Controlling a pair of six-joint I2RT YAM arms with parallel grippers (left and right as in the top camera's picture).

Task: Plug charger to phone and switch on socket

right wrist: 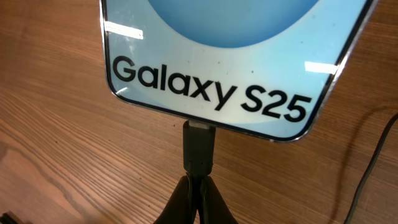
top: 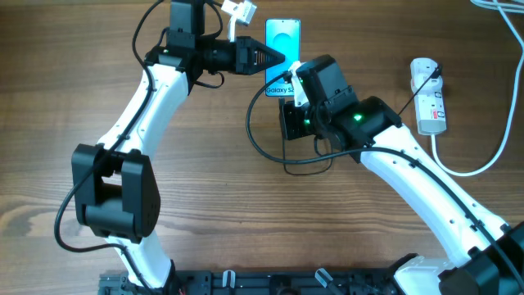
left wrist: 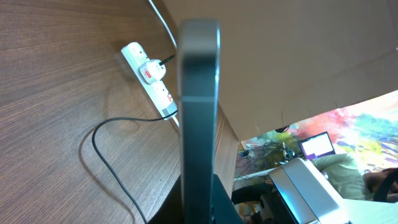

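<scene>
**A:** Why is the left pincer [top: 272, 57] closing on the phone [top: 282, 37] from the side?

**B:** I'd say it's bracing it. The phone is being held up off the table [top: 82, 98] with its bottom end pointing at the right arm, so a push on that end isn't sliding it away.

**A:** And the right pincer [right wrist: 199, 190]?

**B:** It's pinching the charger [right wrist: 199, 146] just behind the tip, fingers shut tight on it. It's holding the plug square to the phone's bottom edge. A grip that close to the tip is probably keeping the plug from wobbling.

**A:** Is the plug going in?

**B:** The right wrist view is showing the tip touching the bottom edge, under the lettering. Whether it's fully seated, I can't tell. The overhead view isn't helping, because that joint is showing too small.

**A:** What is the overhead view giving us, then?

**B:** The layout. The socket [top: 430, 97] is lying well off to the right, apart from both pincers, and the charger's slack is looping beneath the right wrist.

**A:** And the left wrist view?

**B:** It's looking along the phone edge-on. Past it, the black lead is running into a white plug [left wrist: 151, 70] sitting in the socket. The switch setting isn't readable from here.
</scene>
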